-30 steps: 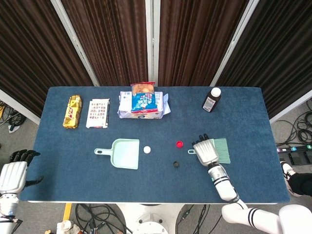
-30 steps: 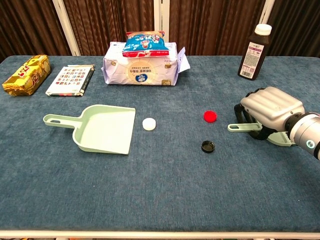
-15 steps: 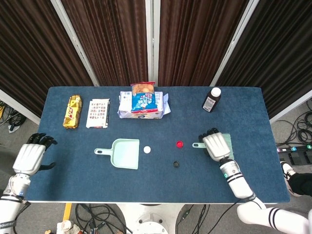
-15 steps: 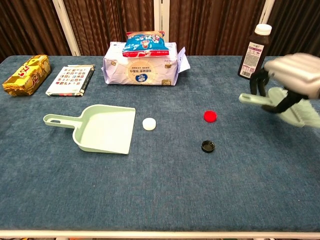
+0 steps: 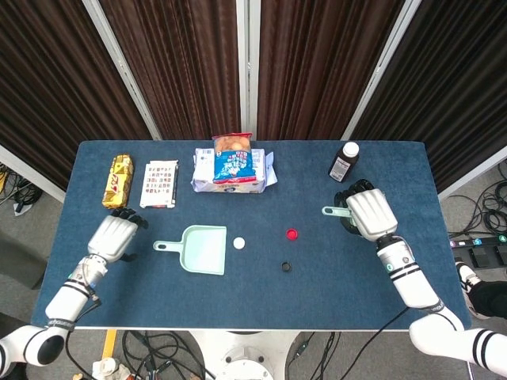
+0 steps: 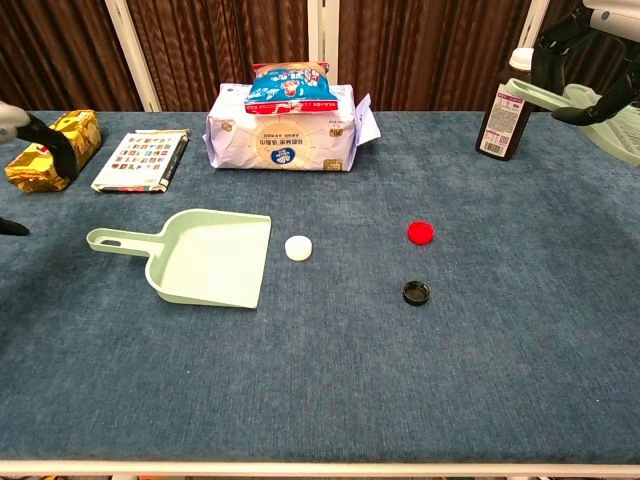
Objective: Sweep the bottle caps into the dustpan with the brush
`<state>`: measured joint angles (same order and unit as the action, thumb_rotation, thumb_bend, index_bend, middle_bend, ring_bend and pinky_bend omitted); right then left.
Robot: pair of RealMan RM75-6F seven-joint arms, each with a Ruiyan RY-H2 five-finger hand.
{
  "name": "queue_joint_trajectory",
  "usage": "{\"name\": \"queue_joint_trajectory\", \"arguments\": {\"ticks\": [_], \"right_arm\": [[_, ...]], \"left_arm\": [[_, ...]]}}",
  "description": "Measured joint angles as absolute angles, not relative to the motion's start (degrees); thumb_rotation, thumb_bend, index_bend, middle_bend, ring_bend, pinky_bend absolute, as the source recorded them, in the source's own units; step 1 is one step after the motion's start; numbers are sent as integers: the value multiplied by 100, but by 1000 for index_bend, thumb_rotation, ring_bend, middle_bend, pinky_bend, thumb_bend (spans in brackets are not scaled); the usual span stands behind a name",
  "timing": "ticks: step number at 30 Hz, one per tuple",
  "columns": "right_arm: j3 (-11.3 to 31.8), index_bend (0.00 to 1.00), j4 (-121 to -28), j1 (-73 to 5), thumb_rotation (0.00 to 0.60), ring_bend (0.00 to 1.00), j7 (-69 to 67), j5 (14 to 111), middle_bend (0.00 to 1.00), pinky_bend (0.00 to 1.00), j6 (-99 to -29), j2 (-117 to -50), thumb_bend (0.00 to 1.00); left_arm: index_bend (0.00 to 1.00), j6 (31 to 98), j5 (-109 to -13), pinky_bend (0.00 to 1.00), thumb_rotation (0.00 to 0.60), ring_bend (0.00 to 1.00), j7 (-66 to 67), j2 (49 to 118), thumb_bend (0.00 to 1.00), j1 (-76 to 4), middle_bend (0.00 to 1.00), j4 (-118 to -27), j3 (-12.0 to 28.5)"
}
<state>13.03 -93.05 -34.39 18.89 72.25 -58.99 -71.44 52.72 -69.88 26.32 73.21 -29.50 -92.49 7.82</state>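
A mint-green dustpan (image 5: 200, 249) (image 6: 212, 258) lies left of centre, handle pointing left. Just off its open edge lies a white cap (image 5: 238, 243) (image 6: 298, 248). Further right are a red cap (image 5: 291, 234) (image 6: 421, 232) and a black cap (image 5: 286, 267) (image 6: 416, 292). My right hand (image 5: 369, 214) grips the green brush (image 5: 333, 210) (image 6: 532, 92) and holds it well above the table, to the right of the caps. Its handle sticks out to the left. My left hand (image 5: 116, 236) hovers left of the dustpan handle, fingers apart, holding nothing.
A brown medicine bottle (image 5: 344, 162) (image 6: 508, 105) stands right behind the raised brush. At the back are a tissue pack with a snack bag (image 5: 233, 165) on it, a printed booklet (image 5: 160, 184) and a golden packet (image 5: 118, 180).
My right hand has lifted the brush off the table and carried it back toward the bottle. My left hand has come in from the table's left edge toward the dustpan handle.
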Motion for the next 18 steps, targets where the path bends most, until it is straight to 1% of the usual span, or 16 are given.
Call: {"name": "queue_joint_trajectory", "arguments": {"ticks": [4,10,13,18], "right_arm": [[1253,689,-9254,-3450,600,318,1825,7200,645,215,-5883,-7143,522],[1169,689,-9158,-3453,600,318,1749,7178,645,212,-5872,-7177,523],[1145,689,-9116,-3455,600,318,1716,7164,645,212,-5883,-7205,522],[1110,689,-9077,-3460,600,318,1692,7156,645,210,-5906,-7233,523]], "left_arm": [[375,5162,-6511,200,600,219,3208,7671,140,-3176,342,-9150,755],[388,5249,-5765,214,600,219,3922,8095,146,-3435,358,-9117,705],[394,5293,-5482,218,600,223,4089,8295,171,-3583,365,-9083,707],[431,5374,-5297,245,600,259,4188,8545,203,-3794,410,-9043,717]]}}
